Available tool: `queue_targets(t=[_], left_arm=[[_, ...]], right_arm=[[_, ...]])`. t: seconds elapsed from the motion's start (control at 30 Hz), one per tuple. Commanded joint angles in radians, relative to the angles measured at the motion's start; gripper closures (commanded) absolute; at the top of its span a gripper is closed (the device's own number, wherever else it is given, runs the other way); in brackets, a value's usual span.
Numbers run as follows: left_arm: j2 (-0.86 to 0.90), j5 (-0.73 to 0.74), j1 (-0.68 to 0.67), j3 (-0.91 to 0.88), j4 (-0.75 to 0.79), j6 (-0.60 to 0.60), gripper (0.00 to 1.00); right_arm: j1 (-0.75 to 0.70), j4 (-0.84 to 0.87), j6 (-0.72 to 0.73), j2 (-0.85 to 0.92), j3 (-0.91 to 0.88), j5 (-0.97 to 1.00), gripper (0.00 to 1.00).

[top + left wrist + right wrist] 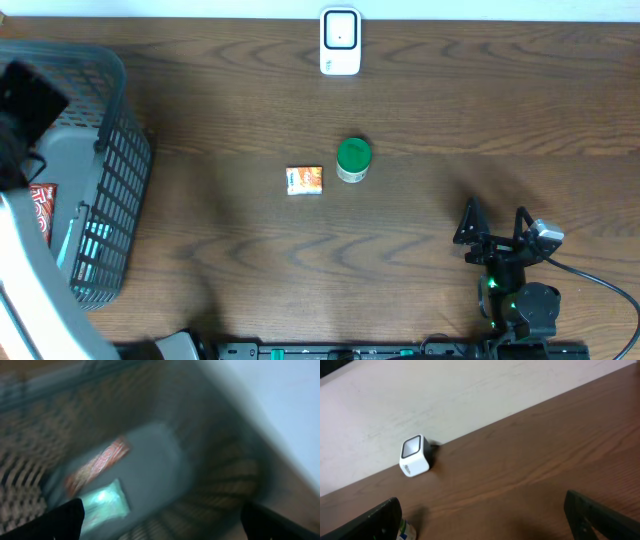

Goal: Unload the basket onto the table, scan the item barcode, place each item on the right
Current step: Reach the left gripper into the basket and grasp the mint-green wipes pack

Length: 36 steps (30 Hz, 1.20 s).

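Overhead: red packet (42, 210) in basket (125, 160), left end effector (160, 520) wide, empty above it. Right end effector (495, 215) wide, idle. Orange box (305, 180), green can (353, 160) on bench (420, 110) near scanner (340, 42), probably unscanned.

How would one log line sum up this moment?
left fingers: open, above basket | right fingers: open, empty | jar, box: on table | scanner: untouched

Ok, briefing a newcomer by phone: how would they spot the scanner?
Look at the far edge of the wooden table, near its middle. The scanner stands there alone: a small white block with a dark-framed window, unlike the green-lidded jar and orange box mid-table.
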Motion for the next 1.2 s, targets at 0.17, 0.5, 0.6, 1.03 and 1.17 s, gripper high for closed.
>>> queue_targets(t=[0.17, 0.5, 0.6, 1.03, 1.17], left_arm=[[0.306, 0.036, 0.063, -0.103, -0.039, -0.019, 0.00], [0.624, 0.035, 0.055, -0.103, -0.037, 0.020, 0.00], [0.692, 0.032, 0.055, -0.103, -0.046, 0.019, 0.00], [0.783, -0.165, 0.055, -0.106, -0.123, 0.015, 0.00], [0.783, -0.169, 0.055, -0.108, -0.160, 0.014, 0.00]], right_arm=[[0.002, -0.003, 0.001, -0.003, -0.002, 0.008, 0.01], [0.002, -0.003, 0.001, -0.003, -0.002, 0.008, 0.01], [0.002, -0.003, 0.001, -0.003, -0.002, 0.008, 0.01], [0.002, -0.003, 0.001, -0.003, -0.002, 0.008, 0.01], [0.002, -0.003, 0.001, -0.003, -0.002, 0.008, 0.01]])
